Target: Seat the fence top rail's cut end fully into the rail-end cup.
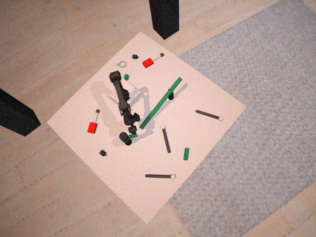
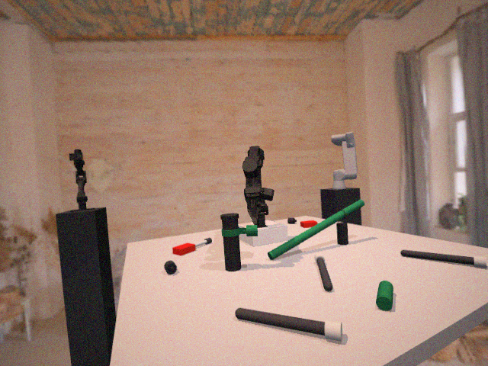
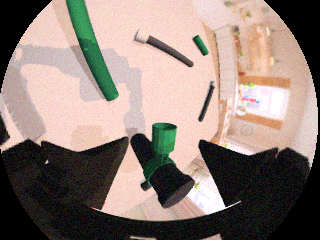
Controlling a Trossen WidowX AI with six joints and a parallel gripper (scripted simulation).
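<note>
The green rail (image 1: 159, 105) (image 2: 315, 230) (image 3: 91, 55) slopes through the loop on the small black post (image 1: 171, 96) (image 2: 342, 233). Its lower end is low near the table, apart from the cup; whether it touches the table is unclear. The big black post (image 1: 128, 142) (image 2: 232, 254) (image 3: 142, 149) stands upright. Its green band (image 2: 229, 232) sits up near the post cap (image 1: 123, 136) (image 2: 229, 216) (image 3: 177, 193). The green end cup (image 1: 133, 135) (image 2: 252, 230) (image 3: 164, 137) hangs on the band, empty. My gripper (image 3: 164, 142) is open and holds nothing; cup and post show between its fingers in the wrist view.
Dark rods with white ends (image 1: 166, 140) (image 1: 158, 176) (image 1: 209, 115) and a short green cylinder (image 1: 186, 154) (image 2: 384, 295) lie on the table. Red blocks (image 1: 92, 127) (image 1: 147, 62) with thin stems, small black pieces (image 1: 102, 152) (image 1: 135, 56) and a grey ring (image 1: 126, 64) lie around the arm.
</note>
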